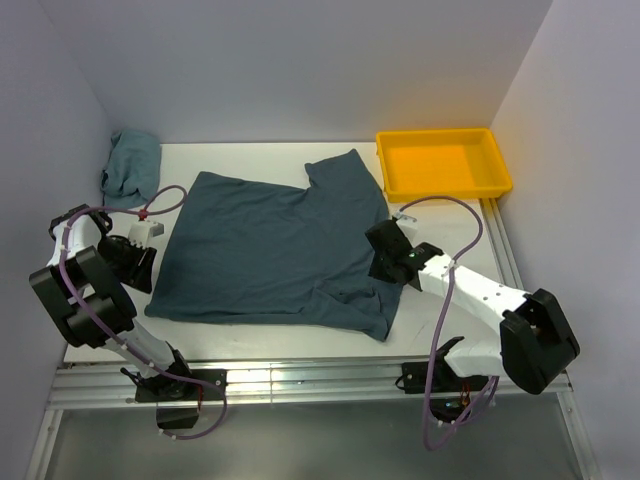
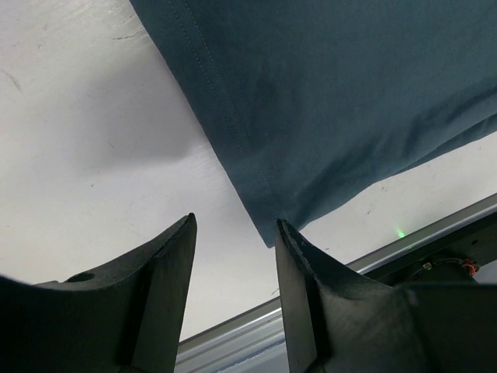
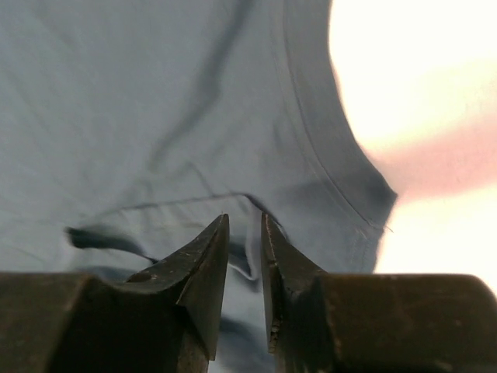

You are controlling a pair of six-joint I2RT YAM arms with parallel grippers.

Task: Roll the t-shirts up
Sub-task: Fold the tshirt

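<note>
1. Worktop [image 1: 250, 155] room is tight. Pale walls stand close at the top, left and right of the top view, and a metal rail [image 1: 320, 378] runs along the bottom. Bare white strips show above the shirt and down both of its sides.
2. The t-shirt [image 1: 270, 250] lies spread flat in the middle of the frame, with one sleeve reaching toward the upper right.
3. The left hand [image 2: 233, 233] sits low at mid-left, fingers spread. The shirt's stitched corner lies just beyond them, right at the tip of one finger [image 2: 299, 264].
4. The right hand [image 3: 245, 225] is over the shirt's right side. Its fingers stand a narrow slit apart above a puckered fold, beside a curved seamed edge, and cloth shows through the slit.
5. A yellow tray [image 1: 450, 192] stands at the upper right, just beside the sleeve. Its glossy floor is in full view.
6. A bunched blue-grey cloth [image 1: 130, 165] sits in the upper left corner, apart from the shirt.
7. The shirt is soft, matt slate-blue knit with double-stitched hems. The tray is rigid plastic, rectangular with rounded corners. The fingers are black and wedge-shaped.
</note>
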